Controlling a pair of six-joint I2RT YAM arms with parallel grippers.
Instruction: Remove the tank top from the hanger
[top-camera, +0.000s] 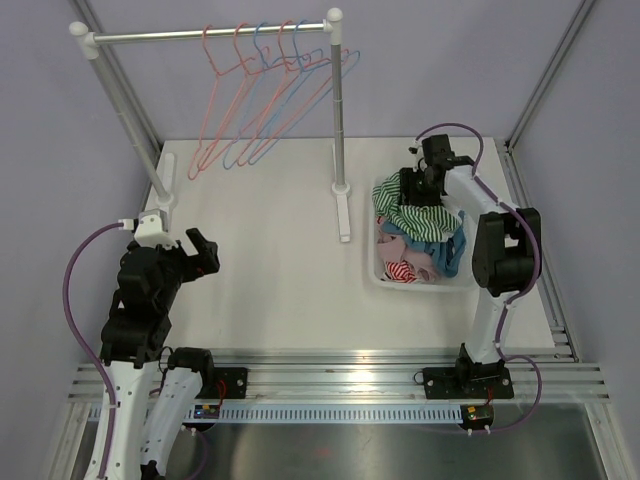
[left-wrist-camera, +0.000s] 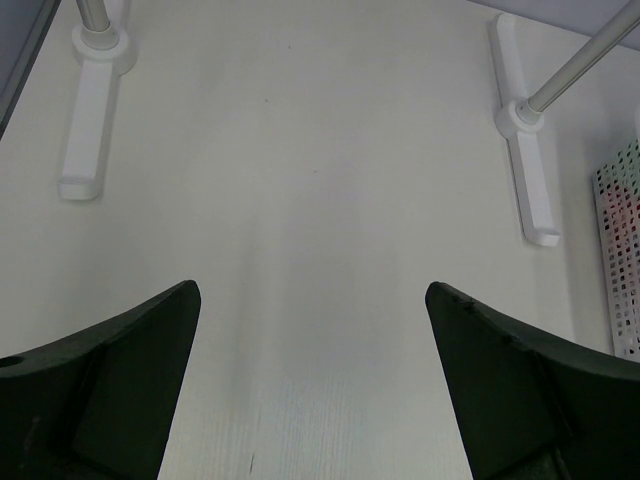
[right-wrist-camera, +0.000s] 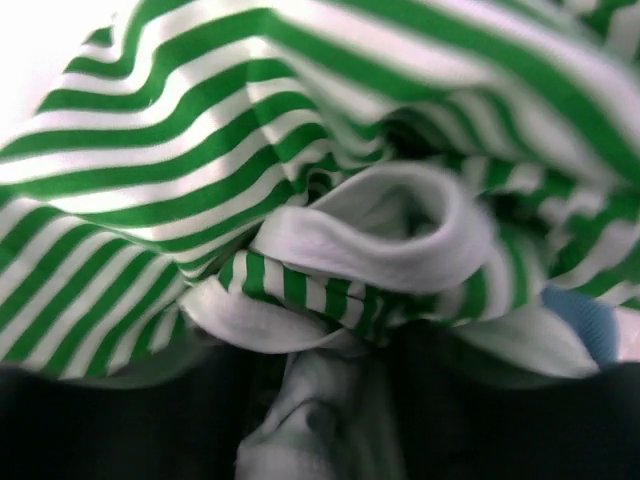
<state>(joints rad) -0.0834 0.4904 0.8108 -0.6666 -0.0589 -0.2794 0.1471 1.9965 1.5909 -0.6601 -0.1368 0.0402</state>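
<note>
A green-and-white striped tank top is seen lying bunched on top of a heap of clothes in a white basket at the right side of the table, well apart from the hangers. In the right wrist view its stripes and a white hem fill the frame, with a fold of cloth lying between two dark finger shapes at the bottom edge. The right gripper is placed directly over the garment at the far end of the basket; its jaws are parting from the fold. Beneath the tank top, a red-striped piece and a blue piece are visible. On the far left, a row of pink and blue hangers is hung bare from the silver rail of a rack. The left gripper is held over the bare white table at the near left, its jaws spread wide apart with nothing between them. The garment is judged to be already off its hanger, so the step in hand appears to be the drop into the basket. The next move would call for the jaws to be fully parted and the right arm lifted straight up, so that no cloth is dragged out with it.
</note>
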